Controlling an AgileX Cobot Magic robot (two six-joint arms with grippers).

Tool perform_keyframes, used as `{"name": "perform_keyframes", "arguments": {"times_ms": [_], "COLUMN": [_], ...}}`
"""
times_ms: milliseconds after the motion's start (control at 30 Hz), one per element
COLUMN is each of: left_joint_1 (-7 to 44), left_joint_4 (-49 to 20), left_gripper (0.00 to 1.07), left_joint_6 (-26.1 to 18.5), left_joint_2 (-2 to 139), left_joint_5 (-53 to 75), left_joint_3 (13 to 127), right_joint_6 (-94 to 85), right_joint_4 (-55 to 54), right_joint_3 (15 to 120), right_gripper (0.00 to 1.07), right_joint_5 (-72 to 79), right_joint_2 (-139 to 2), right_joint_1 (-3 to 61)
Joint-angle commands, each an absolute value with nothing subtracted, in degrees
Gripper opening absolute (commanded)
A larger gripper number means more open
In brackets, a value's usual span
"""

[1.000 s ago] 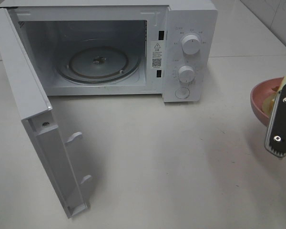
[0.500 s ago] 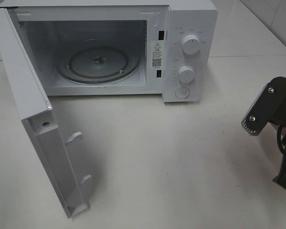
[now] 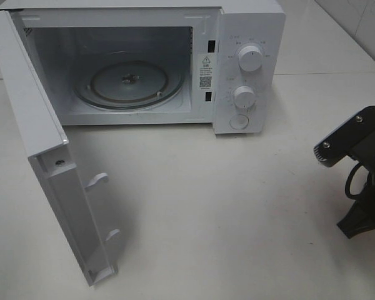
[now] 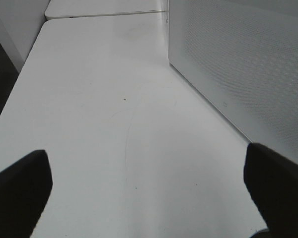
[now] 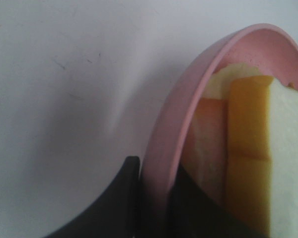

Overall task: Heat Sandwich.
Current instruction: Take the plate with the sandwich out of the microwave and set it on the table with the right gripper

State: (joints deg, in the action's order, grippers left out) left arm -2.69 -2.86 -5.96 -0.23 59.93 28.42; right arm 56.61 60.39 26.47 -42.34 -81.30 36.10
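My right claw is pinched on the rim of the pink plate so the sandwich rides on it, off to the right of the microwave. Door's wide open, ready. Left claw is spread, idle over the table.

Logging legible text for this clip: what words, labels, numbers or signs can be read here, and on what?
No text can be read.
Warning label with a triangle sign, on the microwave front frame: print too small.
QR-style code sticker below it: not readable.
Markings around the upper knob and lower knob: too small and blurred.
Wrist views: no text.
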Motion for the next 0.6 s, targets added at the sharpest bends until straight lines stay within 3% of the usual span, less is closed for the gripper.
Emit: {"name": "perform_keyframes", "arguments": {"times_ms": [33, 600], "left_joint_1": [-2.86, -2.86], "left_joint_4": [-3.27, -3.27], "left_gripper": [0.98, 0.98], "left_joint_6": [-5.96, -5.96], "left_joint_2": [-1.20, -1.20], "left_joint_5": [59.47, 59.47], "left_joint_3": [28.30, 28.30], "right_joint_6": [63.54, 72.77], "right_joint_4": [62.62, 65.37], "right_joint_3": [28.82, 31.97], "right_gripper": [0.00, 0.00], "right_joint_5": [-47.21, -49.73], "right_joint_2": [-84.17, -96.09], "right_joint_1": [36.21, 36.21]}}
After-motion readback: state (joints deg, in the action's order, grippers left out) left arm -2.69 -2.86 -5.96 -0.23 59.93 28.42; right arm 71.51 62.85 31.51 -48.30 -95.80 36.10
